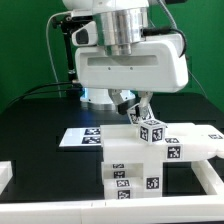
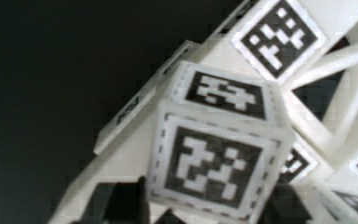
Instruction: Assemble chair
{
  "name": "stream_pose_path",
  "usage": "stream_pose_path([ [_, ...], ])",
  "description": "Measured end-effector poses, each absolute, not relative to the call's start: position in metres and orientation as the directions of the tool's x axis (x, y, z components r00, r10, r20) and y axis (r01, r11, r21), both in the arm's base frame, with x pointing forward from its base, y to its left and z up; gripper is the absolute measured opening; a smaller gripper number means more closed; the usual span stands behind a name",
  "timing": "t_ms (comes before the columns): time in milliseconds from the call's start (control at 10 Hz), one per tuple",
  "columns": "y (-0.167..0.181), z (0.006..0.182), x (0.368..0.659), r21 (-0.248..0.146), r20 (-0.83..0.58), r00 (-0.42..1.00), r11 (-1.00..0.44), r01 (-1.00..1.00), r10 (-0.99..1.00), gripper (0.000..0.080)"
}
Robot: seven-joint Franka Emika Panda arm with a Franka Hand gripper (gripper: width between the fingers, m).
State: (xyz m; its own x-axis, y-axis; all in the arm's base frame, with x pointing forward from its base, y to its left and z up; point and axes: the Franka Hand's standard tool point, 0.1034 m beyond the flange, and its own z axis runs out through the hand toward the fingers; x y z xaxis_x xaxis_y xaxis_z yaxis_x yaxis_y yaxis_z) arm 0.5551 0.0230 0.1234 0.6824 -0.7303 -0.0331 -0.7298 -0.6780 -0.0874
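Exterior view: the gripper (image 1: 140, 103) hangs low over the chair (image 1: 150, 155), a stack of white tagged blocks already joined at table centre, with the marker board (image 1: 82, 138) behind it. Whether the fingers grip anything cannot be told.

Wrist view: tagged chair pieces (image 2: 220, 140) fill the frame, close up. Assembly looks partly done, with more apparently left.

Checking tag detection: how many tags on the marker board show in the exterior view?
2 readable, on the marker board: one at, one at. The chair and gripper may hide more.
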Motion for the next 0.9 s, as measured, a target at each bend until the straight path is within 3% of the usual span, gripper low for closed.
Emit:
stream_pose_path([
  [300, 0.023, 0.123, 0.555, -0.092, -0.030, 0.678, -0.673, -0.734, -0.735, 0.0347],
  [400, 0.023, 0.123, 0.555, -0.092, -0.029, 0.682, -0.678, -0.729, -0.730, 0.0514],
  [500, 0.024, 0.123, 0.555, -0.091, -0.026, 0.711, -0.707, -0.701, -0.702, 0.0514],
  [600, 0.030, 0.127, 0.558, -0.094, -0.014, 0.769, -0.765, -0.637, -0.639, 0.0623],
  [900, 0.038, 0.139, 0.558, -0.116, 0.045, 0.946, -0.942, -0.314, -0.321, 0.0648],
])
